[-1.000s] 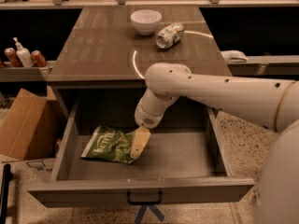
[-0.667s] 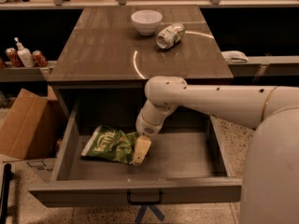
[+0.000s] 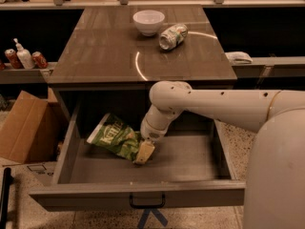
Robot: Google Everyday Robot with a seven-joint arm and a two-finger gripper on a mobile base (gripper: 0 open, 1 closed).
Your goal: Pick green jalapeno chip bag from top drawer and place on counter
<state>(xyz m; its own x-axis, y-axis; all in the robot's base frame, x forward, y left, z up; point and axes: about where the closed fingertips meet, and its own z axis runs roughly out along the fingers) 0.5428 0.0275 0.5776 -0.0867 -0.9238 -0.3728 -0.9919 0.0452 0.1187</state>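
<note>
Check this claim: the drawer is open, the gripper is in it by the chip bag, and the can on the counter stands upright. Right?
No. The camera view shows the can lying on its side on the counter. The rest holds: drawer open, gripper in it by the chip bag.

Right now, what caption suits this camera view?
Gripper in the open top drawer, at the edge of the green jalapeno chip bag.
</note>
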